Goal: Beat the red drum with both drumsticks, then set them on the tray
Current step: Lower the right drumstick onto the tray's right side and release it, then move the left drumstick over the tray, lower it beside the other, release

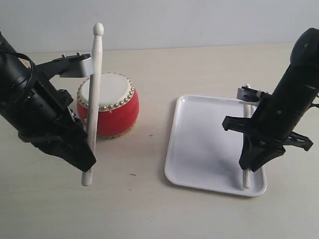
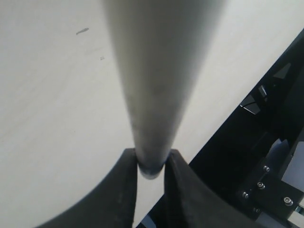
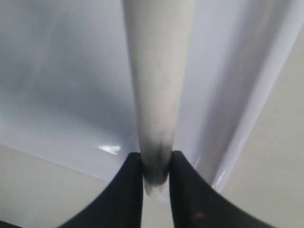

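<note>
Surface (image 1: 149, 209): pale, plain.
Tray (image 1: 199, 144): white plastic, probably light and slick; lies to the right, well apart from drum.
Drum (image 1: 117, 117): red, squat, hard-looking shell.
Drumsticks: thin, stiff, likely light and smooth; best gripped mid-shaft to resist pivoting.
Left stick (image 1: 93, 99): near upright beside drum, pinched by left end effector (image 2: 150, 164).
Right stick (image 1: 246, 177): nearly flat in tray, pinched by right end effector (image 3: 156, 166).
</note>
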{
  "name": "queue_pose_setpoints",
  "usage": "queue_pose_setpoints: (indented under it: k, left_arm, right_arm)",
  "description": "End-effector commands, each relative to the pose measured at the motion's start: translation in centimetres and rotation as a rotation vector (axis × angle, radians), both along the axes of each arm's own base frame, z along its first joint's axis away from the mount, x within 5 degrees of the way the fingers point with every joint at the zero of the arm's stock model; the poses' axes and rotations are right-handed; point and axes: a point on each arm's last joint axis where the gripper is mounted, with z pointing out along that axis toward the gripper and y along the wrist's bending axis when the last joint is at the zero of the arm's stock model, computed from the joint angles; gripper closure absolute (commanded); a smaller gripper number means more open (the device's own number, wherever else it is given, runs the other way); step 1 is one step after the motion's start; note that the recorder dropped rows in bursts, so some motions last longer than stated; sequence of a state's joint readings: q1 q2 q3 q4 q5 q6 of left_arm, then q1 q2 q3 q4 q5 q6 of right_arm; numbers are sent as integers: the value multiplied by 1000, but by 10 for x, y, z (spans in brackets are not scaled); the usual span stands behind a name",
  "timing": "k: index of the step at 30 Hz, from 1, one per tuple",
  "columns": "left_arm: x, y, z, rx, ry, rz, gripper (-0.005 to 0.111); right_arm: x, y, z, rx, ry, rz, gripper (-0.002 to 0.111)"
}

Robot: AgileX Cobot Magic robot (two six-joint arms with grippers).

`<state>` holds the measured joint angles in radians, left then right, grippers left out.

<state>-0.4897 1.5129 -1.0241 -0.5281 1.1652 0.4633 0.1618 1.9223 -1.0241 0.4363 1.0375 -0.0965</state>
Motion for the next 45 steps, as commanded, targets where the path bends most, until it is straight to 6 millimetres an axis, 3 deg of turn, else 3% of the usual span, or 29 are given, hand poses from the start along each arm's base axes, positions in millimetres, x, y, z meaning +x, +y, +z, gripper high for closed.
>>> queue_pose_setpoints:
  k: [1,5,16,22,25,28,34,36,39,45]
  left_arm:
    - [-1,1,0,-6,1,-2,107]
    - [-1,1,0,-7,-2,0,107]
    - [-1,1,0,-7,-2,0,107]
    - [1,-1,0,-14,-9,7,107]
    - [12,-6,4,-28,-40,30,107]
    - [25,-19,9,-41,-54,50,107]
    - [38,-80,1,-23,-30,-69,107]
    - [43,-103,-7,7,-3,-115,107]
    - [61,-128,-18,18,22,-113,107]
    - [87,-154,-42,17,83,-15,107]
  right_arm:
    - [4,-3,0,-17,-22,-20,108]
    - [4,-4,0,-34,-24,-22,106]
    - [5,-4,-1,-41,-27,-32,75]
    - [5,-6,10,-40,-71,2,73]
    - [4,-11,36,-73,-192,48,74]
    - [-2,-19,70,-135,-323,108,81]
    - [-28,-26,141,-137,-590,99,106]
    - [-39,-27,161,-126,-662,89,108]
    - [-54,-30,182,-118,-743,81,108]
    - [-78,-33,207,-106,-832,69,108]
